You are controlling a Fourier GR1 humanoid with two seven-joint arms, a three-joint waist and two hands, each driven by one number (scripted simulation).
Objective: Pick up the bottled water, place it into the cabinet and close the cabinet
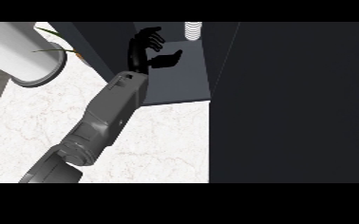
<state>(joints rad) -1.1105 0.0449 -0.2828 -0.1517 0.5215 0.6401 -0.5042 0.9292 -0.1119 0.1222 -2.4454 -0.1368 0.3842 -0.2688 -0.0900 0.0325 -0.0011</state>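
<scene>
Head view, looking steeply down on a white marbled counter top (161, 142). A dark grey cabinet (280, 104) occupies the right side and the upper middle of the view; its interior shows as a lighter grey shelf floor (179, 83) whose front edge meets the counter. The bottled water, a pale ribbed clear-plastic bottle (193, 31), stands upright at the back of that shelf, partly cut by the upper edge of the view. A grey forearm (105, 123) enters from the lower left and extends diagonally up into the cabinet opening. At its end, the black left hand (146, 52) is released: its fingers curve toward the right and its thumb is spread toward the right, grasping nothing. The hand lies just left of the bottle and apart from it. At upper left, a pale grey cylindrical pot (28, 59) rests on the counter, with thin green leaves (60, 47) beside it. The right hand does not appear.
</scene>
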